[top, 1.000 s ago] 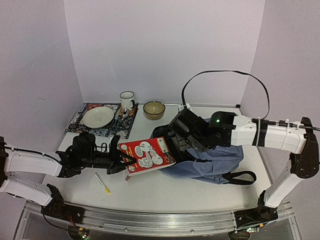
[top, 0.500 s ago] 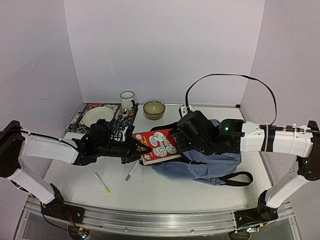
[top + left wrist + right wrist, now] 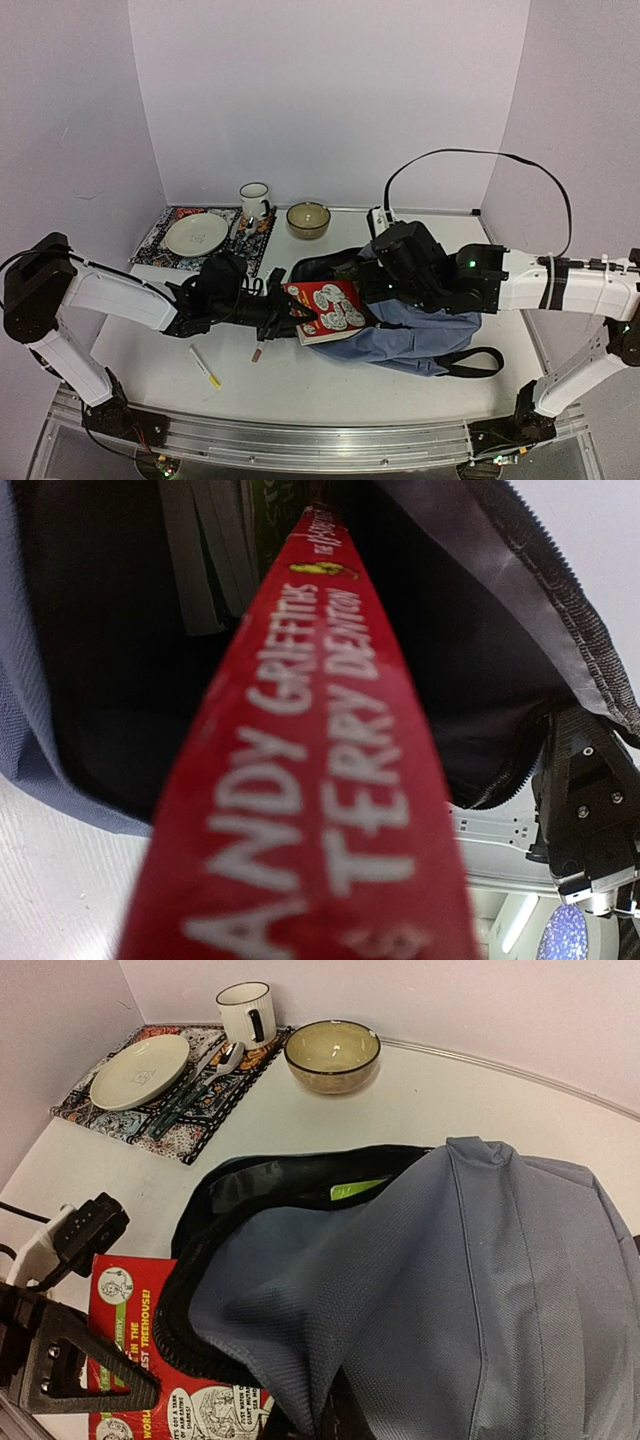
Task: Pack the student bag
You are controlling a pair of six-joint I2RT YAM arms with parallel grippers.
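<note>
The left tool (image 3: 287, 312) grasps a red book (image 3: 330, 308) by its near end; the book's far end sits inside the open mouth of the bag (image 3: 425, 335). The bag lies centre-right on the table (image 3: 330, 385). The right tool (image 3: 375, 285), clenched, pinches the bag's upper flap, lifting it.

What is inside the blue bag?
The red book pokes partway into the student bag, and something green shows in its dark mouth. Deeper down is hidden by fabric.
</note>
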